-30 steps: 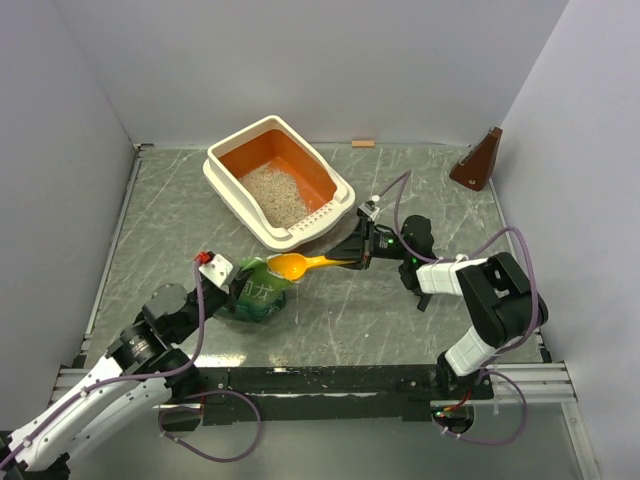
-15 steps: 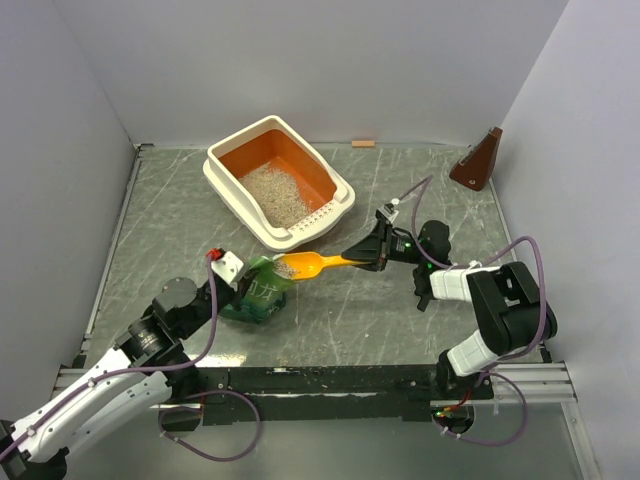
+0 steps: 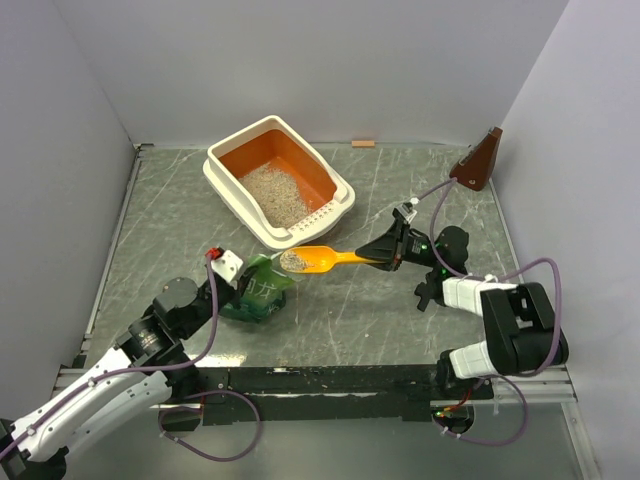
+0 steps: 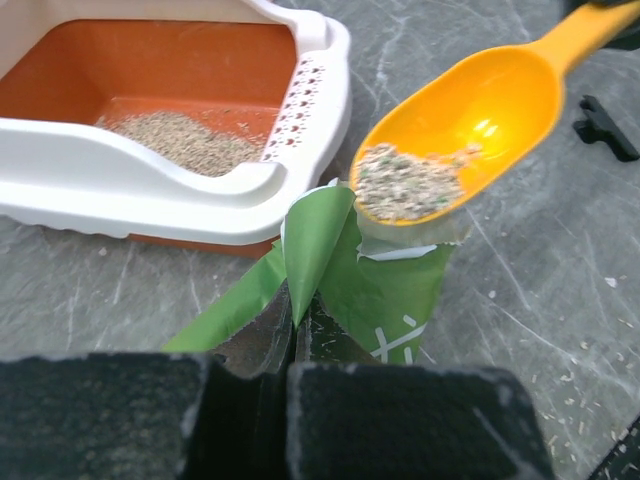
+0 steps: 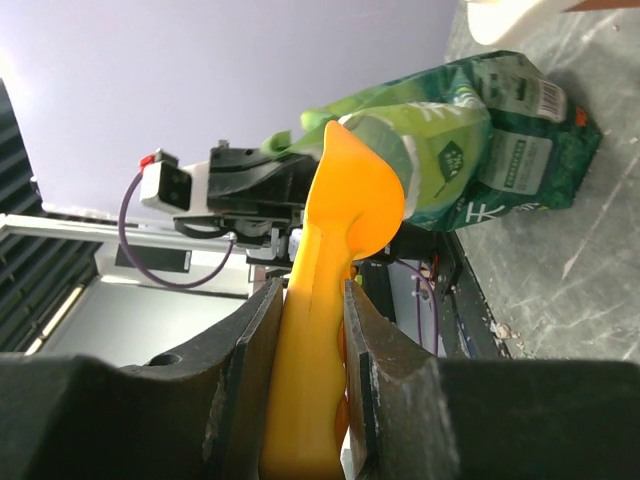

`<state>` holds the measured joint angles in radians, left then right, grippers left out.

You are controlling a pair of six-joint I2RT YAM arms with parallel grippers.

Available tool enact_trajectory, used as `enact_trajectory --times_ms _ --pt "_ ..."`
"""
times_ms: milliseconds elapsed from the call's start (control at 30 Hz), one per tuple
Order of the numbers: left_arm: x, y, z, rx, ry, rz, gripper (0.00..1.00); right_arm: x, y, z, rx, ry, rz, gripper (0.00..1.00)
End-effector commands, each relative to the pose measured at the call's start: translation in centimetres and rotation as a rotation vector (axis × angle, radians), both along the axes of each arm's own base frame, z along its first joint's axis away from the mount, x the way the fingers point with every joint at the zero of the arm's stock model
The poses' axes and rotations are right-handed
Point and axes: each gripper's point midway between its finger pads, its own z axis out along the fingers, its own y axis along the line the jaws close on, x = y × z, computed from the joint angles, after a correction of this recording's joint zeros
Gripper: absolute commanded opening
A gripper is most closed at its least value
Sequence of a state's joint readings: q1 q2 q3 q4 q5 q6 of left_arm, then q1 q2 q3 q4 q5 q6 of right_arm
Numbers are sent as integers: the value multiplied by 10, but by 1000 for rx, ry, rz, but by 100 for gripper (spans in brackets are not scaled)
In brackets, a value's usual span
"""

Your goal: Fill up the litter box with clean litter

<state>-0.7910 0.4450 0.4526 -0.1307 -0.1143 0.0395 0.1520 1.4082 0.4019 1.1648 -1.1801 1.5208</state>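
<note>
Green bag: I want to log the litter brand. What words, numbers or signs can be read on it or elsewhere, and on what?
On the green bag: large white characters, partly hidden, unreadable.
Its barcode and small print: too small to read.
On the litter box and the scoop: no text seen.

Two black-and-white arms, each trailing purple cable.
The left arm (image 3: pixel 100 390) has a long white lower shell and round black joints, with a purple cable looping beside it and a small white block (image 3: pixel 224 266) with a red cap near the wrist. The right arm (image 3: pixel 515 325) has bulky black joints, short white sleeves and its own purple cable. Its fingers (image 5: pixel 235 385) are matte dark grey with rounded edges.
</note>
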Motion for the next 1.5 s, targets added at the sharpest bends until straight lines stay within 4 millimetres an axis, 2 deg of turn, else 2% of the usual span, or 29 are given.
enact_trajectory --times_ms 0,167,400,600,733,933,1033,1100,1233,1300,1333,1467 --pt "13 15 11 -19 -14 125 0 -3 -2 25 -7 -105 -4 0" --pt "19 37 17 -33 -36 245 1 6 -3 36 -34 -89 -45 0" --pt "14 34 23 -57 -41 215 1 42 -2 60 -33 -59 -145 0" --pt "9 35 31 -88 -63 191 1 91 1 90 12 -55 -239 0" --pt "5 35 36 -106 -76 178 1 129 2 97 24 -52 -310 0" --pt "0 34 43 -160 -71 163 1 187 8 74 -66 -39 -402 0" --pt "-1 34 44 -167 -75 158 0 208 14 42 -190 -25 -412 0" --pt "-2 34 45 -172 -75 158 1 217 19 28 -262 -34 -408 0" --pt "-1 35 45 -171 -76 160 1 225 25 7 -490 -97 -414 0" --pt "-1 35 45 -169 -75 160 1 227 28 13 -611 -185 -418 0" --pt "-1 35 45 -168 -74 161 1 224 28 8 -686 -202 -416 0" --pt "0 35 43 -162 -72 166 1 220 32 22 -900 -357 -413 0"
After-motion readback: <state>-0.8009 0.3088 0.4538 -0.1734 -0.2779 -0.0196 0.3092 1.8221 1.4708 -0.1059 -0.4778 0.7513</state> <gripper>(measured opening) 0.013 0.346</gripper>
